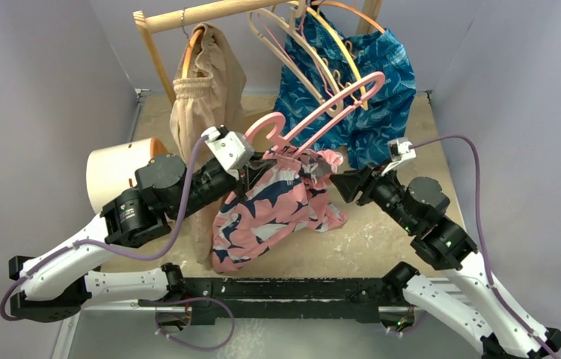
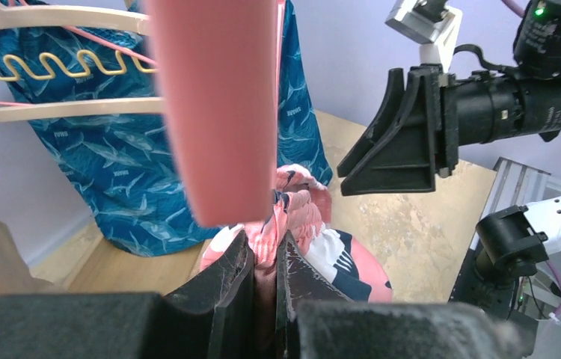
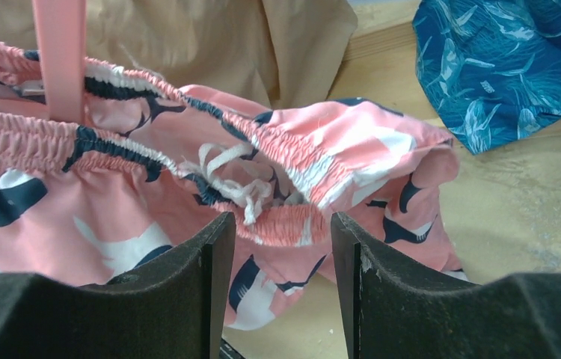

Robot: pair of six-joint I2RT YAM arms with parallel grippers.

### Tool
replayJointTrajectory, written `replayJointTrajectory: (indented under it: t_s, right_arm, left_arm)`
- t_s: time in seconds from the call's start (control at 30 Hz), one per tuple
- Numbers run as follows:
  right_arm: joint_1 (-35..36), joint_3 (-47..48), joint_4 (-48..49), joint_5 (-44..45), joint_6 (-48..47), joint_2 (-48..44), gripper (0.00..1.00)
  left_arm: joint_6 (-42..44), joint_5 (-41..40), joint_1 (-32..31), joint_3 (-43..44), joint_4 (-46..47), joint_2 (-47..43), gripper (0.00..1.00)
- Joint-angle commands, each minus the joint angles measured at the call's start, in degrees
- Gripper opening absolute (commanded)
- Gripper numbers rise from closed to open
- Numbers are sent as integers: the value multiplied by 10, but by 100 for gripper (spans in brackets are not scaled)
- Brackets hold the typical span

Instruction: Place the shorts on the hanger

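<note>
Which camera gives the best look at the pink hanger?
The top external view: the pink hanger shows its hook and both arms. The left wrist view shows only a blurred pink bar close up; the right wrist view, one strip by the shorts.

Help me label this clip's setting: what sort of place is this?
Probably a robot lab's test booth, not a home: plain grey walls enclose a small tabletop, with a wooden clothes rail at the back.
</note>
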Motion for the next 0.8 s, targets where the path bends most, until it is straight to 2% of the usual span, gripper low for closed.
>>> replayJointTrajectory:
  t_s: [0.0,0.2,0.5,0.67,0.77]
  right_arm:
    - [4,-16,74,4,-19,14,53]
    - [4,-43,99,32,-31,21,54]
    - [4,-70,145,25,-46,28,54]
    - [4,-77,182,27,-42,40,46]
    - [4,-68,186,25,-39,51,29]
  left_arm:
    - [-30,12,0,-4,83,-16,0]
    - [-37,14,0,-23,100,-29,0]
    - [-57,29,0,-42,119,-46,0]
    - [-66,33,0,-52,126,-53,0]
    - [-69,34,0,-59,123,-59,0]
